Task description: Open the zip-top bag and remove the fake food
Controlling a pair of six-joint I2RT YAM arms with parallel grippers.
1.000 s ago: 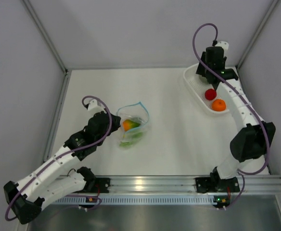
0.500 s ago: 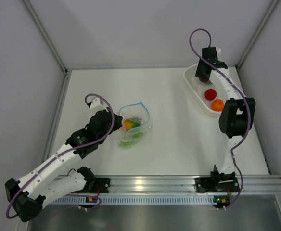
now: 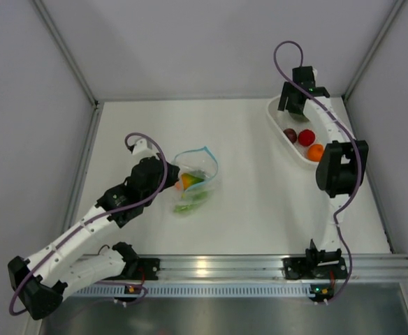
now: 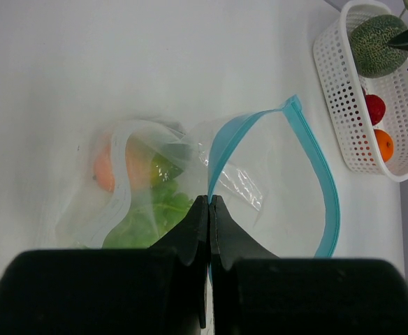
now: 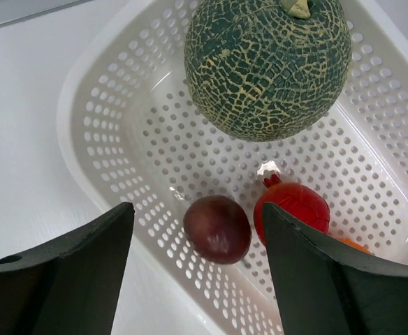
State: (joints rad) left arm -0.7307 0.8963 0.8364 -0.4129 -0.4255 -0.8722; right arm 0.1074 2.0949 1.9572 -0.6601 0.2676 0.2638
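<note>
one dark red piece (image 5: pixel 217 228) newly in basket (image 5: pixel 113 132)

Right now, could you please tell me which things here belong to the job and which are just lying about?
Job: bag, pinched by the left hand; greens and orange piece inside it; melon, red ball, orange ball and dark red piece, already out; basket holding those four; open right hand above them.
Lying about: table.
</note>
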